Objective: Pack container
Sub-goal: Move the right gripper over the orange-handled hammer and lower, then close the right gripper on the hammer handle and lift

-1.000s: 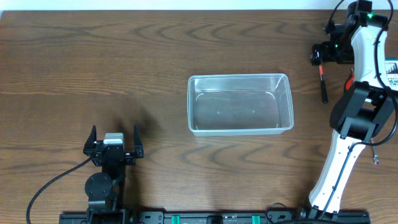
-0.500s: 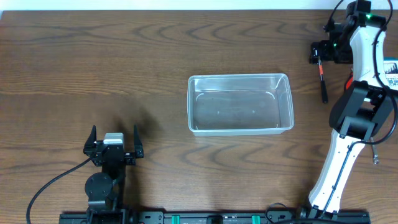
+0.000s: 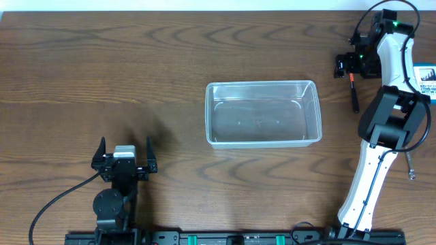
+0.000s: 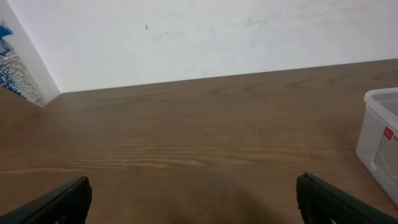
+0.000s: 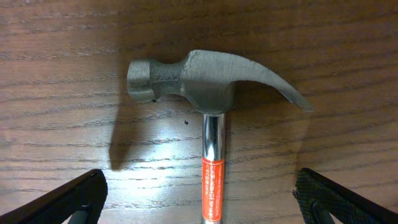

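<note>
Right pincer [image 5: 199,198] gapes wide over the hammer [image 5: 211,84]

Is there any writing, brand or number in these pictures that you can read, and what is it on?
No text reads clearly.
The orange label on the hammer handle: fine print, too small to read.
The red-and-white sticker on the container wall: dark letters, blurred and cut off at the picture edge.
The blue-and-white box in the overhead view: printed, too small to read.
</note>
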{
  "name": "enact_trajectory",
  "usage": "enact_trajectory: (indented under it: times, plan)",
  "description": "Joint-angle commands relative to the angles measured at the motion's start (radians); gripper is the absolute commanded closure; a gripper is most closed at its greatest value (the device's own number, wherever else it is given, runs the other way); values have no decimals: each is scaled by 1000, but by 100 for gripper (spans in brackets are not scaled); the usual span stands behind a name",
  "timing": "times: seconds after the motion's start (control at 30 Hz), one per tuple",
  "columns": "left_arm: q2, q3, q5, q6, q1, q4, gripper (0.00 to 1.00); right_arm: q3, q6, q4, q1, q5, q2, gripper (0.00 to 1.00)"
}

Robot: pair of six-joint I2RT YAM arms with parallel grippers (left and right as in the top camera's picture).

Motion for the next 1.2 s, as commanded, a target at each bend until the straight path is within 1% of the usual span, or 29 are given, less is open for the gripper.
enact_trajectory:
  times: [0.0, 0.27, 0.53, 0.63, 1.17]
  plan:
    - [-5, -30, -5, -5, -1, -18, 2, 15, -9, 3, 2, 7, 5, 1]
    - [-5, -30, -5, -5, -1, -17, 2, 14, -35, -11, 2, 79, 18, 1]
    - [-5, -30, -5, -5, -1, -17, 2, 14, -35, -8, 3, 74, 19, 1]
    - [-5, -30, -5, -5, -1, -17, 2, 14, -54, -8, 3, 43, 20, 1]
    - [-5, -30, -5, -5, -1, -17, 2, 14, -54, -19, 3, 44, 45, 1]
